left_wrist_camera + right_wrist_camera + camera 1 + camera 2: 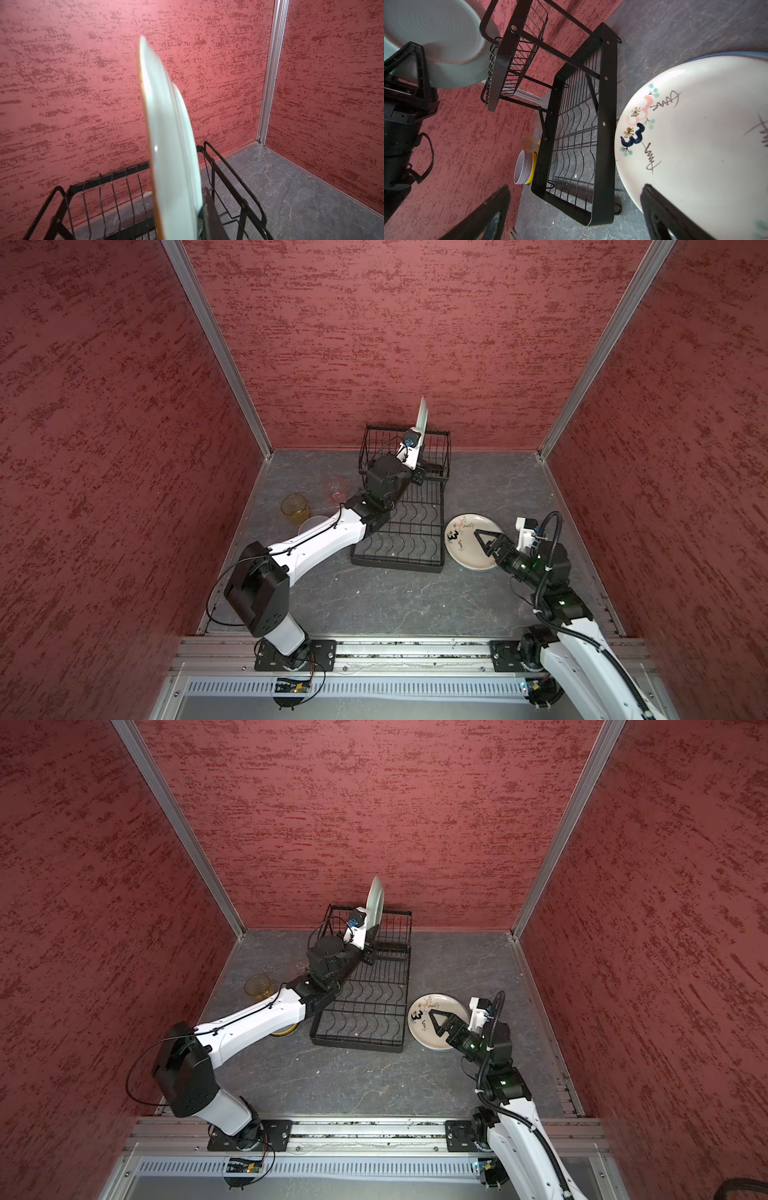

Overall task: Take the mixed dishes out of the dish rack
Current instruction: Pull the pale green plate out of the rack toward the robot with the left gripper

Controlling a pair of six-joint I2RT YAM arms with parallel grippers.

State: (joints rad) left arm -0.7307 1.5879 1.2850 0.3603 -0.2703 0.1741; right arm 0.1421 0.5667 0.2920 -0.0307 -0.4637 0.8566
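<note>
The left fingers [209,216] are gripping a pale green plate [423,416], upright above the dish rack's [395,563] raised back tier. The right fingers [652,203] are hovering wide open over a flowered plate [465,556] lying on the desk [374,601] beside the rack.

Robot lab test cell, not a real kitchen. Boxed in by red textured wall panels [395,344] at 9, 12 and 3 o'clock, joined by bare aluminium frame posts [216,348]. Grey stone-look surface [395,597] as the booth floor. White-and-black left arm [320,537] and right arm [582,641] bolted to a metal rail [415,649] at 6 o'clock, slotted cable duct [374,689] just below. Kitchen props only: black wire dish rack [399,539] toward 12 o'clock, flowered plate [461,556] toward 3 o'clock
</note>
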